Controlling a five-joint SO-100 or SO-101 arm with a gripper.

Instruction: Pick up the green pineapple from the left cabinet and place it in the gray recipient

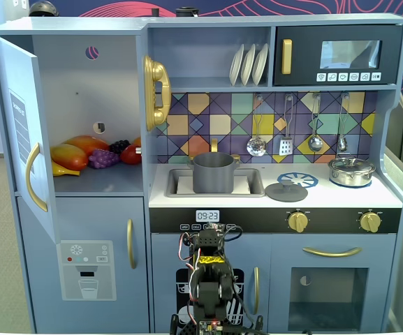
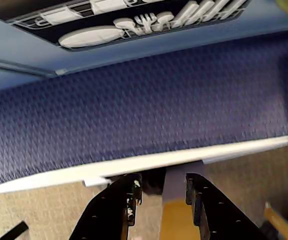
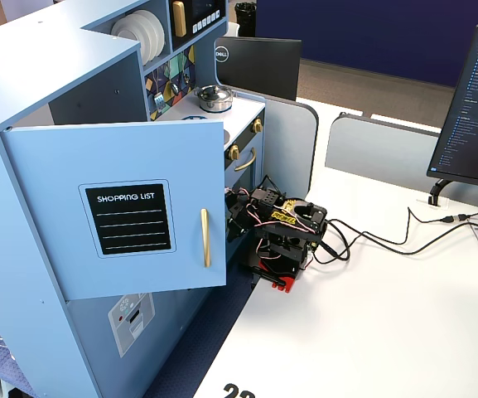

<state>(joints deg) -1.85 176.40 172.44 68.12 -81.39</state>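
The left cabinet (image 1: 75, 91) stands open, its door (image 1: 16, 125) swung out to the left; the door also shows in a fixed view (image 3: 131, 207). On its shelf lie orange-yellow fruit (image 1: 72, 153), purple grapes (image 1: 103, 159) and a red fruit (image 1: 131, 155). I see no green pineapple in any view. The gray recipient (image 1: 213, 172) stands lidless in the sink. My arm (image 1: 208, 276) is folded low in front of the kitchen, on the white table (image 3: 371, 315). In the wrist view my gripper (image 2: 162, 182) points down past the table edge, jaws apart and empty.
A flat gray lid (image 1: 286, 191) lies right of the sink and a shiny steel lidded pot (image 1: 351, 171) stands on the hob. Utensils hang on the back wall (image 1: 285, 132). A monitor (image 3: 475, 99) and cables (image 3: 388, 240) are on the table.
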